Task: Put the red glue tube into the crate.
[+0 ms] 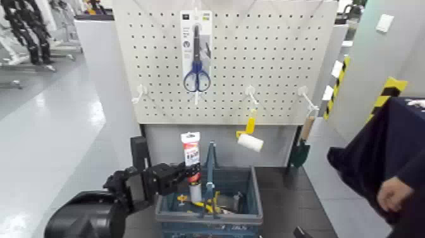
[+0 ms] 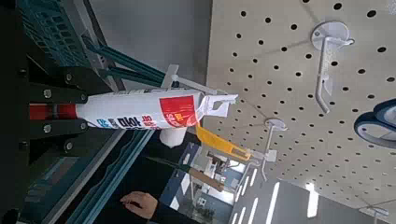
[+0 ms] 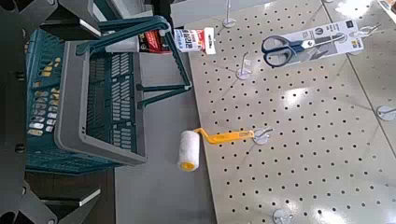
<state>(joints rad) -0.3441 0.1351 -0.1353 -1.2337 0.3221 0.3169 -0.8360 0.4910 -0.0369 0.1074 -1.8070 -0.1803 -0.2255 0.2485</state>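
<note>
One gripper, our left (image 1: 191, 169), clamps the red glue tube (image 1: 191, 155) mid-body, jaws closed on it; we hold it upright over the crate (image 1: 255, 190), presumably for lowering beside the handle (image 1: 211, 166).

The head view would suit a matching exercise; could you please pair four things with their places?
1. Red glue tube
2. Scissors pack
3. Green trowel
4. Right gripper

A. Low, to the right of the crate
B. In the left gripper, beside the crate's handle
C. Pegboard's right side, lower edge
D. High on the pegboard

Pairs: 1-B, 2-D, 3-C, 4-A
</note>
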